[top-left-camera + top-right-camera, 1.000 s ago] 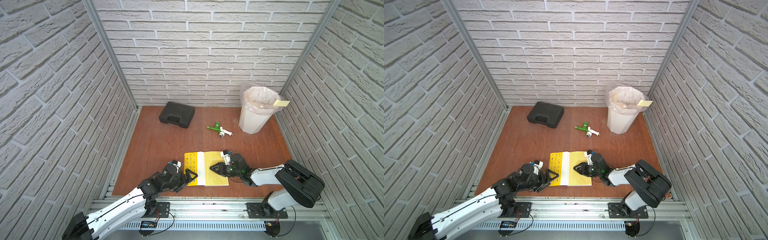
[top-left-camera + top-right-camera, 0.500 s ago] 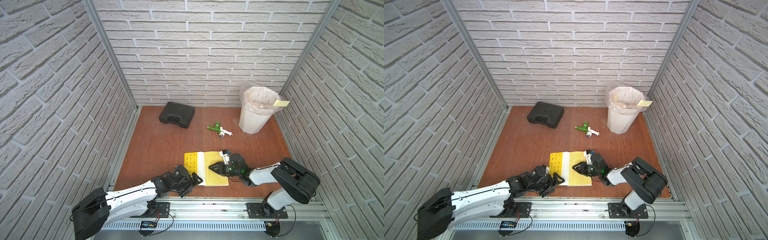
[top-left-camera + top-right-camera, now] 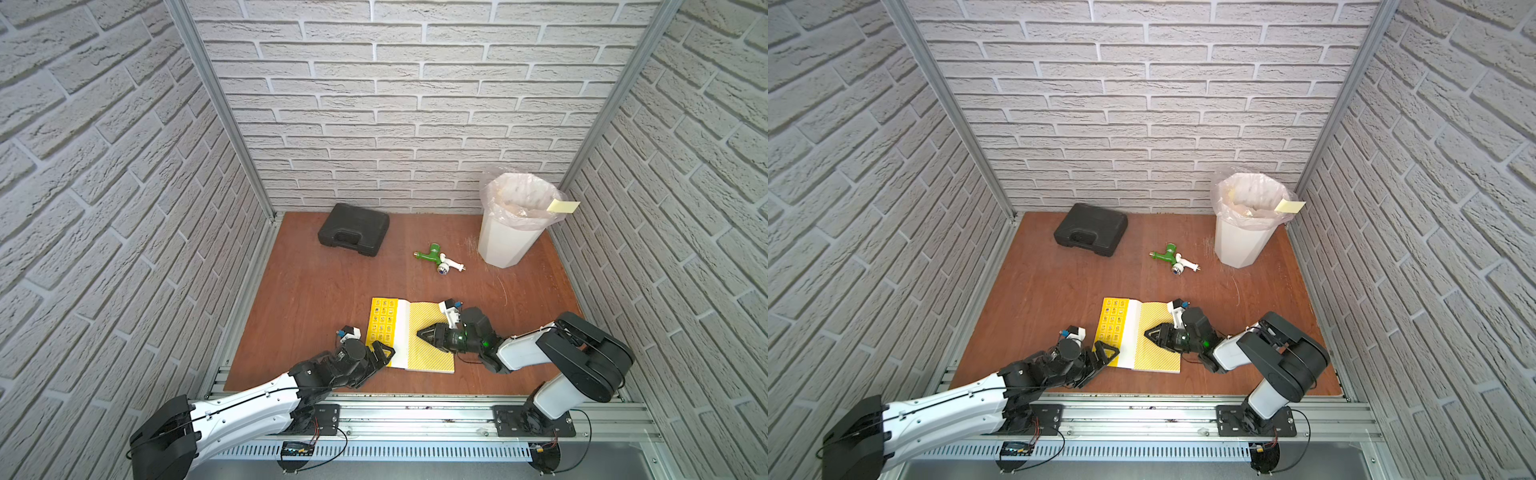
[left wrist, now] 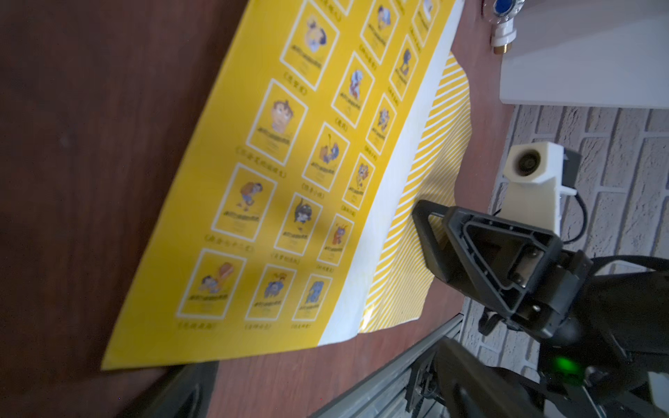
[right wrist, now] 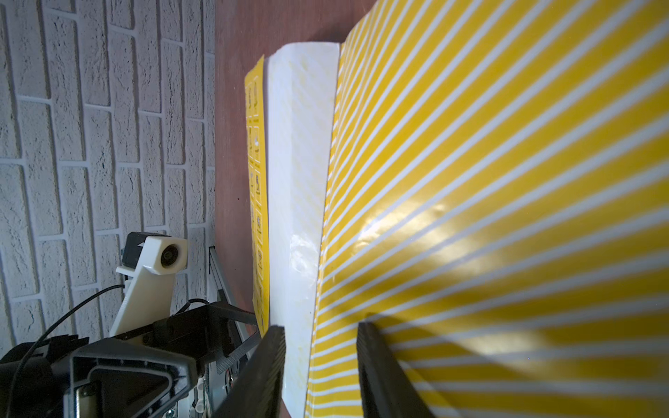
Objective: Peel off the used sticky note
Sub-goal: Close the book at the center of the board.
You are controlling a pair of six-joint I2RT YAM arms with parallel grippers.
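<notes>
An open yellow pad lies near the table's front edge. Its picture cover [image 3: 382, 320] [image 4: 289, 163] is folded left, and a white strip [image 3: 402, 332] [image 5: 297, 163] runs beside the striped top sheet, the sticky note [image 3: 432, 361] [image 3: 1154, 357] [image 5: 506, 181]. My right gripper [image 3: 420, 333] [image 3: 1147, 333] [image 5: 318, 329] rests low on the pad, jaws narrowly open. One finger is over the white strip, the other over the striped sheet, and the sheet's edge lies flat between them. At the cover's near left corner, my left gripper [image 3: 382, 351] [image 3: 1105, 351] [image 4: 325, 383] is wide open and holds nothing.
A white bin [image 3: 505, 245] with a plastic liner stands back right, a pale yellow note [image 3: 563, 205] stuck on its rim. A black case [image 3: 353, 228] is at the back, a green and white tap [image 3: 436, 254] mid-table. A metal rail [image 3: 415, 405] borders the front.
My left arm has kept its open gripper at the cover's near corner. The right gripper has barely moved on the pad.
</notes>
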